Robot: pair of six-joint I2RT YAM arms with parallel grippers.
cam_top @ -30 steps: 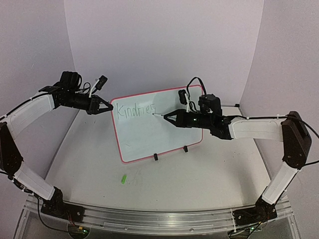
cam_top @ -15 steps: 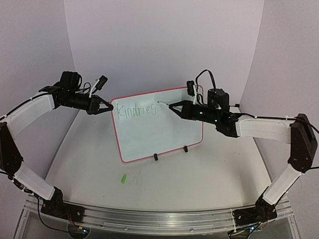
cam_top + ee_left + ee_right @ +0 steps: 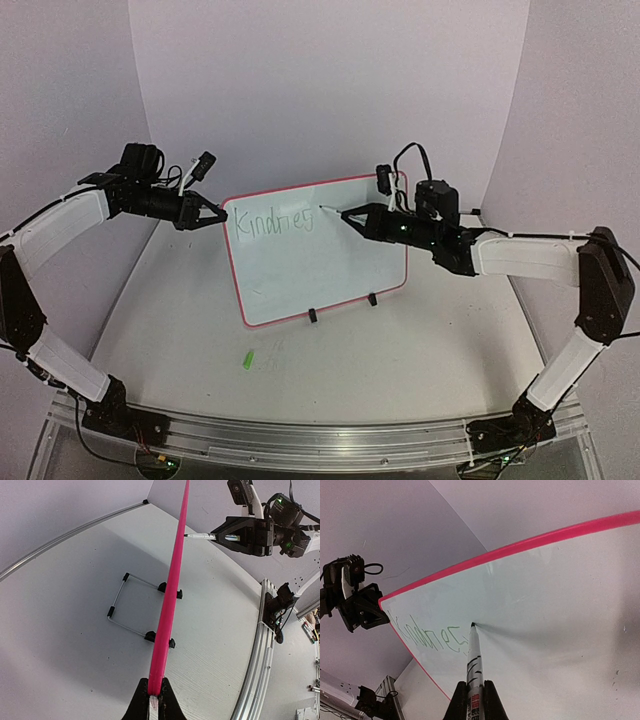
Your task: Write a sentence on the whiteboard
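The whiteboard (image 3: 320, 265) stands tilted on the table, pink-rimmed; the left wrist view shows it edge-on as a pink strip (image 3: 172, 580). Green writing, the start of the sentence (image 3: 268, 222), runs along its top left and reads about "Kindnes" (image 3: 430, 637). My left gripper (image 3: 218, 214) is shut on the board's upper left rim (image 3: 155, 700). My right gripper (image 3: 345, 215) is shut on a white marker (image 3: 474, 655). The marker's dark tip (image 3: 472, 625) touches the board just right of the last letter.
A small green cap (image 3: 247, 358) lies on the table in front of the board. Black clips (image 3: 312, 315) and a wire stand (image 3: 125, 600) hold the board up. An aluminium rail (image 3: 320, 440) runs along the near edge; walls close in the back and sides.
My right gripper has carried the marker up and to the right, from the end of the written word to a spot beside it. The left gripper and the board have not moved.
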